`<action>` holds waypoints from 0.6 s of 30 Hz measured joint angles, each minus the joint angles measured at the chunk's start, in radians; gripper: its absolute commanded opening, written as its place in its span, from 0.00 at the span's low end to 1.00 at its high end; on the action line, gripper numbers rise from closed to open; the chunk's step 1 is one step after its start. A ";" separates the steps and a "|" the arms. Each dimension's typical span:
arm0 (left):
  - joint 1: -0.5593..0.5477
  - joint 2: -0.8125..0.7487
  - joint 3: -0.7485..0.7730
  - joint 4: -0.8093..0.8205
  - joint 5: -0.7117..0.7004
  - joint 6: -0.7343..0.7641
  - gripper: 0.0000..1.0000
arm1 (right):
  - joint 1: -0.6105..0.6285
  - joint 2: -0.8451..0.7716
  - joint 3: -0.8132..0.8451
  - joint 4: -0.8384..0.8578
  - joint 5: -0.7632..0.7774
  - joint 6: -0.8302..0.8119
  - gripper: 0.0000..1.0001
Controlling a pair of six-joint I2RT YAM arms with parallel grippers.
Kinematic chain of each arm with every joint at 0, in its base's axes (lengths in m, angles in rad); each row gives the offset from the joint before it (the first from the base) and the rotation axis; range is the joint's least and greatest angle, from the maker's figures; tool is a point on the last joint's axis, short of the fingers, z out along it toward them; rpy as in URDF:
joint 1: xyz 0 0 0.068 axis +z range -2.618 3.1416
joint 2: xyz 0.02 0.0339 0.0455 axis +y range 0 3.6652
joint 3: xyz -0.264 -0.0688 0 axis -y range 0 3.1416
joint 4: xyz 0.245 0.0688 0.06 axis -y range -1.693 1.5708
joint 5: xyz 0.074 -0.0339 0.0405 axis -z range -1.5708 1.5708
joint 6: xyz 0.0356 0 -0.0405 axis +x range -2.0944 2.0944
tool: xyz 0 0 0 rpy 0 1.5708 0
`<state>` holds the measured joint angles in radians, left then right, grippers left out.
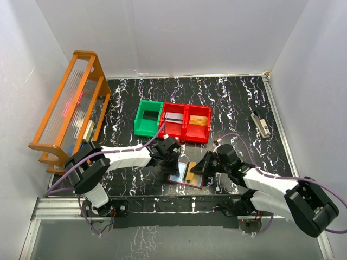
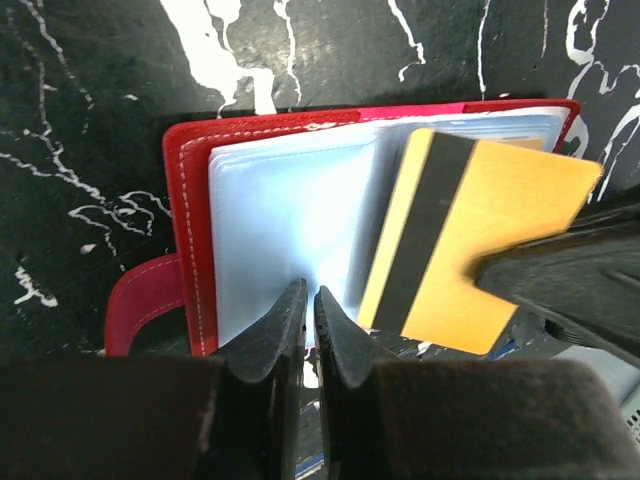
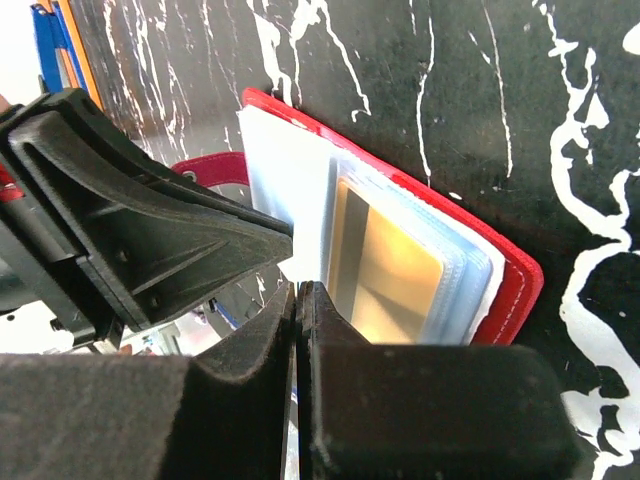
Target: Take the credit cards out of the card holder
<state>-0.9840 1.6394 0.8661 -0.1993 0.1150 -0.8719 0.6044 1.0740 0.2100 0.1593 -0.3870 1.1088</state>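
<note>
**Gold card (image 2: 490, 230) askew in the open card holder (image 2: 185, 200)**

The right gripper (image 3: 298, 290) is fully closed, its tips pinching the near corner of the gold card, which juts at a slant from the sleeves just beyond them. The left gripper (image 2: 305, 300) is all but closed (a sliver of gap shows), with its tips on the near edge of the pale sleeve page (image 2: 290, 210). Whether it grips that page is unclear. The red card holder lies open directly ahead of both, on the black marbled table (image 2: 90, 90).

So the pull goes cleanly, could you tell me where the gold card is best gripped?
Pinch the gold card by its free edge, away from the stripe, coming from the right: that end is raised above the card holder, clear of the sleeves.
</note>
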 measured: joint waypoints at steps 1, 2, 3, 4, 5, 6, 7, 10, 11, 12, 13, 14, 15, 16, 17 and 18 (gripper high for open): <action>0.000 -0.005 -0.004 -0.002 -0.005 -0.003 0.08 | 0.000 -0.022 0.000 -0.012 0.008 -0.010 0.00; 0.000 -0.010 -0.009 -0.003 -0.010 -0.005 0.07 | 0.000 -0.043 0.000 -0.025 0.017 -0.019 0.00; 0.000 -0.013 -0.011 -0.004 -0.014 -0.010 0.07 | 0.000 -0.060 0.000 -0.036 0.024 -0.029 0.00; 0.000 -0.014 -0.012 -0.006 -0.018 -0.013 0.07 | 0.000 -0.081 0.000 -0.051 0.034 -0.041 0.00; 0.000 -0.014 -0.012 -0.008 -0.021 -0.016 0.07 | 0.000 -0.098 0.000 -0.062 0.042 -0.050 0.00; 0.000 -0.014 -0.012 -0.009 -0.023 -0.019 0.07 | 0.000 -0.114 0.000 -0.076 0.050 -0.060 0.00; 0.000 -0.015 -0.012 -0.010 -0.026 -0.022 0.07 | 0.000 -0.127 0.000 -0.088 0.057 -0.066 0.00; -0.001 -0.020 -0.018 -0.010 -0.034 -0.031 0.06 | 0.000 -0.155 0.000 -0.114 0.079 -0.088 0.00; -0.001 -0.022 -0.019 -0.011 -0.037 -0.034 0.05 | 0.000 -0.159 0.000 -0.119 0.084 -0.092 0.00; -0.001 -0.024 -0.022 -0.010 -0.039 -0.038 0.04 | 0.000 -0.159 0.000 -0.123 0.086 -0.095 0.00; -0.001 -0.026 -0.024 -0.011 -0.042 -0.042 0.03 | 0.000 -0.158 0.000 -0.127 0.087 -0.096 0.00; -0.001 -0.027 -0.024 -0.013 -0.045 -0.046 0.03 | 0.000 -0.157 0.000 -0.132 0.087 -0.099 0.00; -0.001 -0.027 -0.024 -0.014 -0.046 -0.051 0.02 | 0.000 -0.154 0.000 -0.133 0.086 -0.102 0.00; -0.001 -0.027 -0.024 -0.014 -0.047 -0.055 0.02 | 0.000 -0.149 0.000 -0.132 0.085 -0.105 0.00; -0.001 -0.027 -0.024 -0.014 -0.047 -0.058 0.02 | 0.000 -0.142 0.000 -0.129 0.084 -0.108 0.00; -0.001 -0.027 -0.024 -0.014 -0.047 -0.062 0.02 | 0.000 -0.132 0.000 -0.126 0.081 -0.110 0.00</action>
<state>-0.9852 1.6127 0.8417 -0.2134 0.0677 -0.9337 0.6044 0.9421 0.2100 0.0330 -0.3058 0.9985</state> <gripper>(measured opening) 0.024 0.009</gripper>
